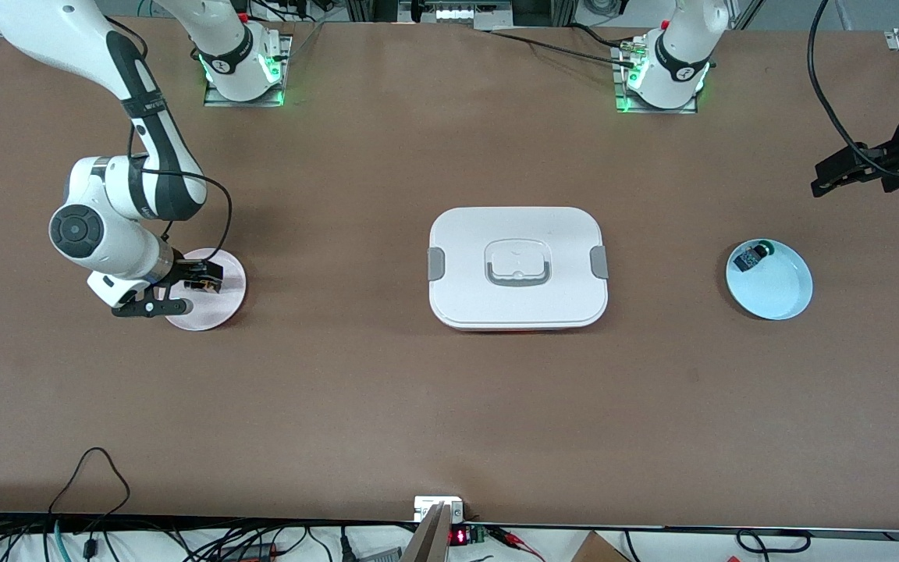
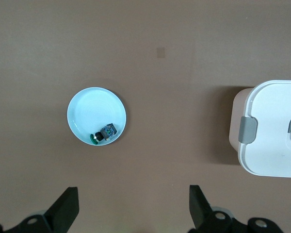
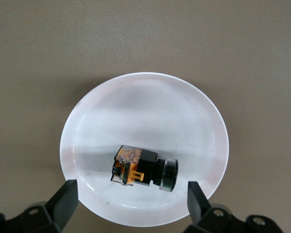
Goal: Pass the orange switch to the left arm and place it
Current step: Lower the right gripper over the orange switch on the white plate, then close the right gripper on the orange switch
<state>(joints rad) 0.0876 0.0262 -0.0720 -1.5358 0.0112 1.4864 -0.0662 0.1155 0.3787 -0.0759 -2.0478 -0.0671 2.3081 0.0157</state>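
While the orange switch (image 3: pixel 144 167) lies on its side in the pink plate (image 1: pixel 225 312), at middle left of the front view, the right claw (image 3: pixel 128 206) hangs directly over it with fingers spread apart. The switch's long axis runs across the gap, finger to finger. The left claw (image 2: pixel 133 208), also spread, waits near the blue plate (image 2: pixel 87 111); the box (image 1: pixel 518 267) stands between the plates on the desk (image 1: pixel 418 406)

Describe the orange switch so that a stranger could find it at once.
Start at the white box in the table's middle and go toward the right arm's end to the pink plate. The orange switch lies on it, under the open right pincer. The other switch, on the blue plate, is green-capped.
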